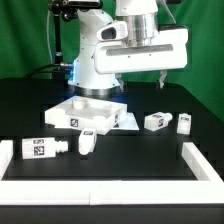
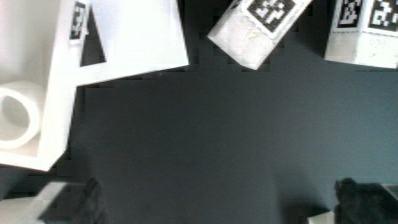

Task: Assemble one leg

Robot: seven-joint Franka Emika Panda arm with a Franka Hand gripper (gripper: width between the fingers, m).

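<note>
The matte black table top (image 1: 150,150) is edged along the front and both sides by a low white raised frame (image 1: 100,186), and a plain green backdrop (image 1: 25,40) closes off the room behind it. A large flat white square panel (image 1: 85,112) lies near the middle of the table. Beside it, toward the exterior view's right, lies the small stubby white plastic leg (image 1: 157,121) with its black-and-white tag sticker, and a second leg (image 1: 184,124) just beyond it. Two more white tagged legs (image 1: 87,142) (image 1: 45,148) lie nearer the front, toward the exterior view's left. The white robot arm (image 1: 95,55) rises from the back of the table and reaches forward, carrying its two-finger gripper (image 1: 142,83) above the surface with the dark fingers (image 1: 163,80) pointing down. The fingers stand wide apart and nothing is between them. The leg rests on the table below the gripper, a little toward the exterior view's right, untouched. From the wrist camera the leg (image 2: 263,28) and its neighbour (image 2: 365,28) show well clear of the gripper (image 2: 217,200), with bare black table between, and the panel (image 2: 125,40) lies off to one side.
</note>
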